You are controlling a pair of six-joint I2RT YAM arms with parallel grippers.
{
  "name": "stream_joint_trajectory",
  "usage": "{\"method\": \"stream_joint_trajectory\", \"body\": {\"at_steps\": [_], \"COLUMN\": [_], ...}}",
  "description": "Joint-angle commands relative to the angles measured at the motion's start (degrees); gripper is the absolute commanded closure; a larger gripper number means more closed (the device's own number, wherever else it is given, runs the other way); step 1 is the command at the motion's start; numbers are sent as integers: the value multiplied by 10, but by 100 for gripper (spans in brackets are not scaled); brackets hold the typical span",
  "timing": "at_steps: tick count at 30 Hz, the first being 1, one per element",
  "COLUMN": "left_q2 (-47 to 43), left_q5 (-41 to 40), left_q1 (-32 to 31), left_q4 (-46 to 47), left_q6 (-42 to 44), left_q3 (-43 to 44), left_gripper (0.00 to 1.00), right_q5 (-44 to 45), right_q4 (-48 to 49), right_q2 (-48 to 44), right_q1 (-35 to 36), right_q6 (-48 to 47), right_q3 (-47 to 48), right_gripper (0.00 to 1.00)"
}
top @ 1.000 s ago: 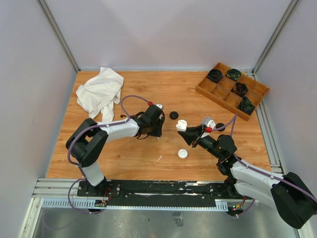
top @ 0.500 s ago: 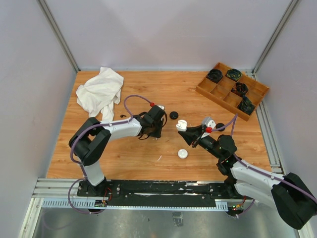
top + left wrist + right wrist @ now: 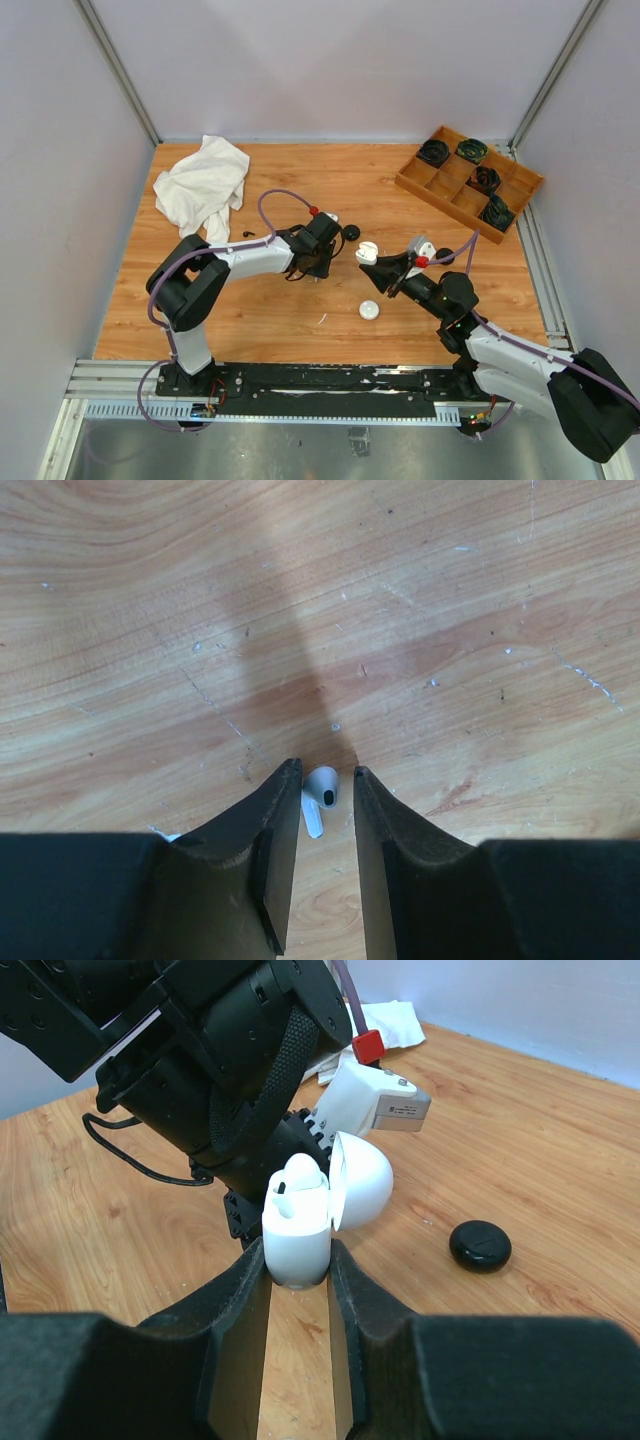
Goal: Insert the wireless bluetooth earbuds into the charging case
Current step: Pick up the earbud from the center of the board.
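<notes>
At mid-table the left gripper [image 3: 325, 769] points down at the wooden table [image 3: 150, 600]. Its jaws are drawn narrow around a small white earbud [image 3: 321, 792]. The bud sits right at the fingertips, hugging one finger with a sliver of gap to the other, so I cannot tell whether it is pinched or only straddled. Its stem runs along the line of the fingers, so the jaws close across its thin side, which suits a lift.

Just to the right, and apart from it, the right gripper [image 3: 298, 1256] is clamped on the white charging case [image 3: 297, 1230]. It holds the case upright off the table with its lid [image 3: 362, 1182] swung back. One white earbud [image 3: 300, 1174] is already seated inside.

The loose bud is the left arm's to carry. It lies left of the case mouth, so the coming move is probably a short lift rightward, stem down into the free slot. A black puck case [image 3: 480, 1245] lies on the far side, and a white puck case [image 3: 369, 310] on the near side.
</notes>
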Motion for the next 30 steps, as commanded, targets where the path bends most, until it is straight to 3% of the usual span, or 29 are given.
{"method": "stream_joint_trajectory", "body": {"at_steps": [1, 7, 16, 30], "left_q2": [19, 22, 6, -161], "left_q5": [-22, -32, -44, -149], "left_q1": [-12, -17, -17, -40], "left_q4": [-38, -51, -45, 21], "left_q6": [3, 3, 6, 45], "left_q3": [16, 20, 12, -19], "left_gripper": [66, 68, 78, 84], "right_q5": [-3, -2, -2, -20], "right_q4": [8, 6, 6, 10], "right_q2": [-5, -11, -9, 6], "right_q1": [-22, -22, -22, -22], "right_q6": [-2, -2, -3, -9], "right_q3": [15, 15, 15, 25], "right_gripper": [94, 94, 94, 94]}}
